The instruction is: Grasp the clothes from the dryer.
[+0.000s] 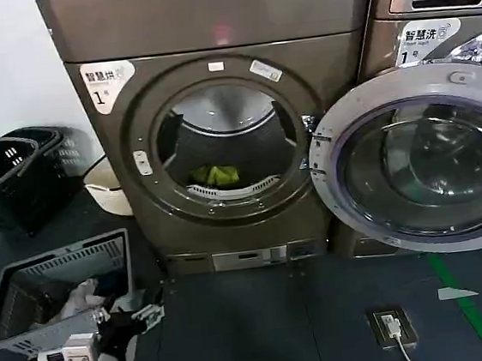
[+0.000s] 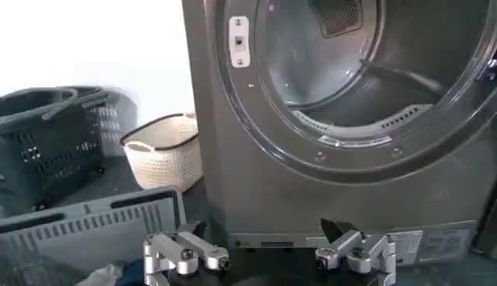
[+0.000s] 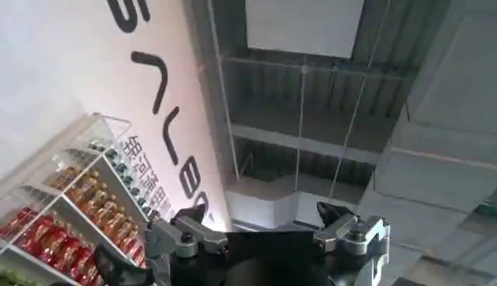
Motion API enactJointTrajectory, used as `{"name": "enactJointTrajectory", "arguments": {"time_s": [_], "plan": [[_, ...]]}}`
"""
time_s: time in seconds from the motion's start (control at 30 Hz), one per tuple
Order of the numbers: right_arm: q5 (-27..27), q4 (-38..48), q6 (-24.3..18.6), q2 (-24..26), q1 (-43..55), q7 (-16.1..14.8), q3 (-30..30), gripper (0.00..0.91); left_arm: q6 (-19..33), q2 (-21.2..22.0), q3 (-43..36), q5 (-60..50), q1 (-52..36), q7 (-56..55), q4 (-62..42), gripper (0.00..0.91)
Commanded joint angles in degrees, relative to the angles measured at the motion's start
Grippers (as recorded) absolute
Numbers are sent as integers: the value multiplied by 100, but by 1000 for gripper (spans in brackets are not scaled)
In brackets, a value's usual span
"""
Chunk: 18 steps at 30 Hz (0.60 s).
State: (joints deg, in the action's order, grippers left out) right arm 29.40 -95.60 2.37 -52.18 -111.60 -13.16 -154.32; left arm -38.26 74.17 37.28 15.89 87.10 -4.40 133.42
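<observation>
**Dryer door open, yellow-green cloth on the drum floor, left gripper low by the basket**

The large bronze-grey front-loading dryer with a white "1" sticker stands at the far centre of the scene. Its round glass-and-chrome door is swung fully open to the right, in front of the neighbouring LG-marked machine. Inside the steel drum, the clothes, a small bright yellow-green piece of soft fabric, lie on the drum floor just behind the front lip, near the middle of the opening.

The left gripper sits low at the near left, well apart from the porthole and below its level. Its two silver fingers are spread wide with nothing between them, pointing toward the dryer's lower front panel. In the head view the left arm's tip lies beside a grey slatted plastic basket that holds some whitish cloth.

The right gripper points upward toward a ceiling, its fingers also spread wide and empty; a shelf of red packaged goods stands beside it.

At the far left, a black plastic basket stands on the dark floor, and a cream woven basket sits just beside the dryer's left side.
</observation>
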Motion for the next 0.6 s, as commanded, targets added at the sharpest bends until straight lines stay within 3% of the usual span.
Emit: {"name": "enactJointTrajectory", "arguments": {"time_s": [0.03,0.6], "plan": [[34,-3,-29,-1,2,-29,0,907,-4,-5,-8,-6,-2,4,-11,907],[51,-9,-34,-7,22,-83,-5,907,-7,-54,-11,-12,-99,4,-43,907]]}}
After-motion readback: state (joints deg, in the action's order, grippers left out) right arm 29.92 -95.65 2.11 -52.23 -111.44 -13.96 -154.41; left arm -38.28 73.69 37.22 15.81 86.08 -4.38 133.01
